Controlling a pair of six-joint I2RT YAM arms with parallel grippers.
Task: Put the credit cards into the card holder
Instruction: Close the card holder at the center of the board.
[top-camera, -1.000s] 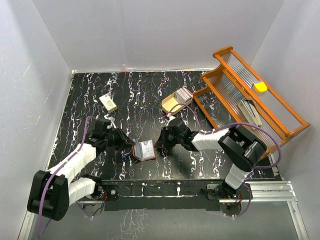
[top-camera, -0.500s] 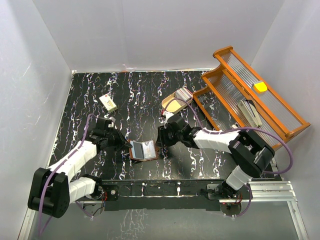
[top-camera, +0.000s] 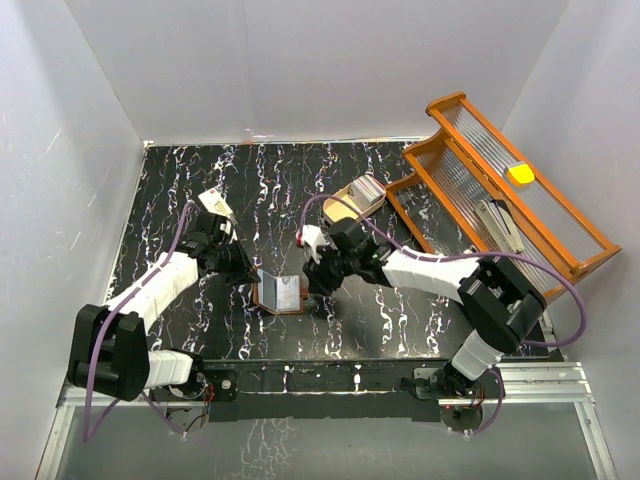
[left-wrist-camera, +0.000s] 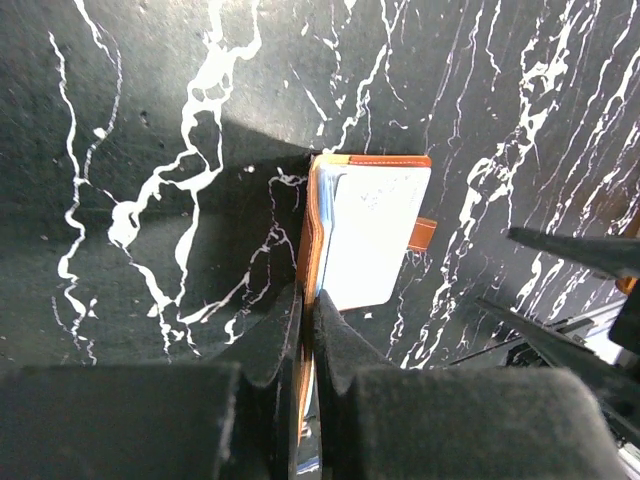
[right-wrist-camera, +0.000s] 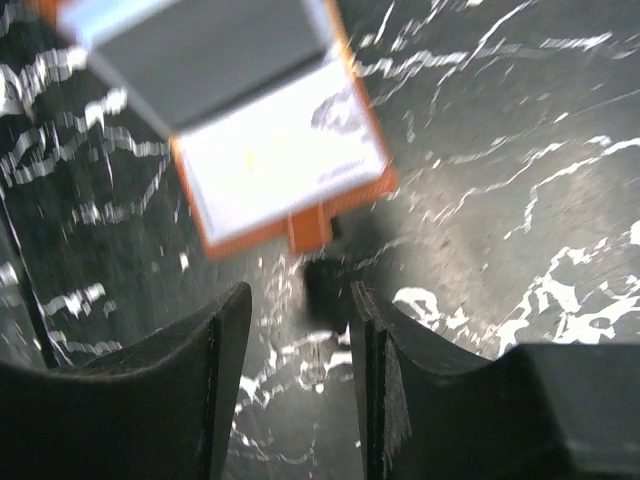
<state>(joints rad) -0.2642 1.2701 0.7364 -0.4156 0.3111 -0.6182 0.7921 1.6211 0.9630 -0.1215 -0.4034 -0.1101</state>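
Pinching left gripper, smooth brown-leather card holder

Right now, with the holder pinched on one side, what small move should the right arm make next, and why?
Probably move the right gripper left onto the holder's right side to grip it. Its jaws are open and empty beside the holder, which the left gripper pinches by one edge, and no card is in hand yet.

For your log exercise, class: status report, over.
Left gripper shut on holder. Right gripper open, empty, beside it. Cards stacked in tray. No obstruction seen.
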